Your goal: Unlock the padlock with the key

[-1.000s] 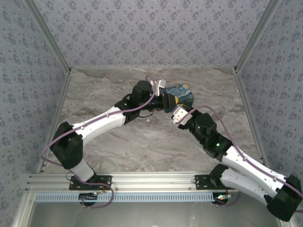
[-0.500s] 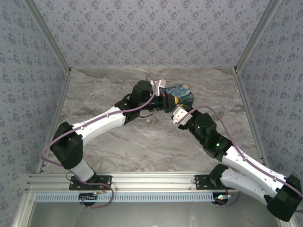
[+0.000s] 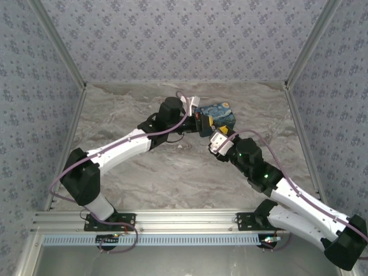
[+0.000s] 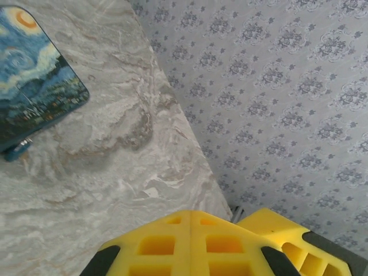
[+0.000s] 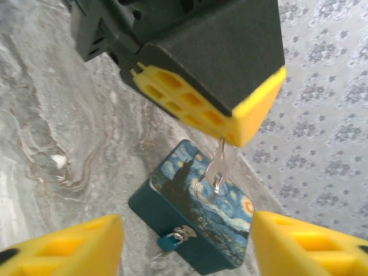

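In the right wrist view the small blue padlock hangs by its pale shackle from the hasp on the front of the starry-night box. Above the box my left gripper is shut on the key, which dangles from its yellow fingertips with a wire ring. My right gripper stands open, nothing between its fingers, facing the box from a short way off. From above, the left gripper is at the box's left end and the right gripper just in front of it. In the left wrist view the left gripper's pads are pressed together, hiding the key, and the padlock shows at the box's edge.
The box sits on a marbled grey table near its back. Patterned walls enclose the back and both sides. Both arms meet at the box, the left forearm crossing the table's middle.
My right gripper has opened and drawn back slightly toward the near edge. The left gripper has stayed by the box, now holding the key.
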Controlling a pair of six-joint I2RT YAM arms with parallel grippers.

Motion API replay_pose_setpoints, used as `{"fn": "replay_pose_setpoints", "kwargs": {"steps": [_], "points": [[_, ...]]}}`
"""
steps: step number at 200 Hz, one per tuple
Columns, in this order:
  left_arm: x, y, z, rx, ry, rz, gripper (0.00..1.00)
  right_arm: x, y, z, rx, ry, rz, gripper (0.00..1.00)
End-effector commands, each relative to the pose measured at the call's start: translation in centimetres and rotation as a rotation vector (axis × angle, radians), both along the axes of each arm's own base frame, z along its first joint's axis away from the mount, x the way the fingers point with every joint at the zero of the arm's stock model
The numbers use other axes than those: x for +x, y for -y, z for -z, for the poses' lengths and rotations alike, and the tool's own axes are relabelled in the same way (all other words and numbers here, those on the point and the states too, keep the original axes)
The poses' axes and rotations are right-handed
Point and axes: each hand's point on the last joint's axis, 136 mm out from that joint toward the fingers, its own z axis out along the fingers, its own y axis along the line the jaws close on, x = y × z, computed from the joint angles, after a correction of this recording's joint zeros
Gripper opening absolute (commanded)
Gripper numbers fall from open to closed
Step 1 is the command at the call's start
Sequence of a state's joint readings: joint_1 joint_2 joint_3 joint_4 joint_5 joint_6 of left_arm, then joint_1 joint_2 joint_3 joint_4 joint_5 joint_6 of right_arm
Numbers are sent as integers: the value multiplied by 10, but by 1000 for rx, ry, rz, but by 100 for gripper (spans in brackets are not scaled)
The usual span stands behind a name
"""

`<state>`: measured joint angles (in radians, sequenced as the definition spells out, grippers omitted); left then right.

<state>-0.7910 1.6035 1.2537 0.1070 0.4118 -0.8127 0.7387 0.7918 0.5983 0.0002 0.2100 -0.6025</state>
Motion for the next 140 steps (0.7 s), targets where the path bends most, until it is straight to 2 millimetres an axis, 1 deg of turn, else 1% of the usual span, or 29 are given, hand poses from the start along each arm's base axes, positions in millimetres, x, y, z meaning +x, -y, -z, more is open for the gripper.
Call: {"fn": "replay_pose_setpoints", "kwargs": {"steps": [1,14,29,47,56,59,66,80,103,114,133,140], "points": [[1,-18,-31,-4,167,1,0,-15,-7,-20,103,-60,-86,69],[1,-25,-34,12,229,15,0,-20,-7,-23,187,-132,-119,73],[-3,-32,-43,25,322,51,0,-24,-7,-26,318,-232,-159,75],[-10,-37,-49,66,433,99,0,-23,-3,-31,482,-333,-211,76],[-12,-40,-52,86,475,113,0,-22,1,-33,580,-386,-234,77],[-12,-41,-53,91,482,116,0,-21,3,-37,614,-391,-244,77],[-15,-42,-57,89,500,133,0,-18,7,-37,680,-419,-260,77],[-21,-44,-65,66,530,175,0,-15,18,-48,807,-430,-306,77],[-31,-45,-72,41,571,232,0,-15,25,-56,897,-470,-358,78],[-36,-45,-75,31,586,254,0,-17,24,-58,916,-503,-391,76],[-40,-44,-79,11,580,281,0,-17,20,-64,961,-552,-436,71],[-43,-42,-80,-3,576,302,0,-17,19,-66,981,-560,-451,70]]}}
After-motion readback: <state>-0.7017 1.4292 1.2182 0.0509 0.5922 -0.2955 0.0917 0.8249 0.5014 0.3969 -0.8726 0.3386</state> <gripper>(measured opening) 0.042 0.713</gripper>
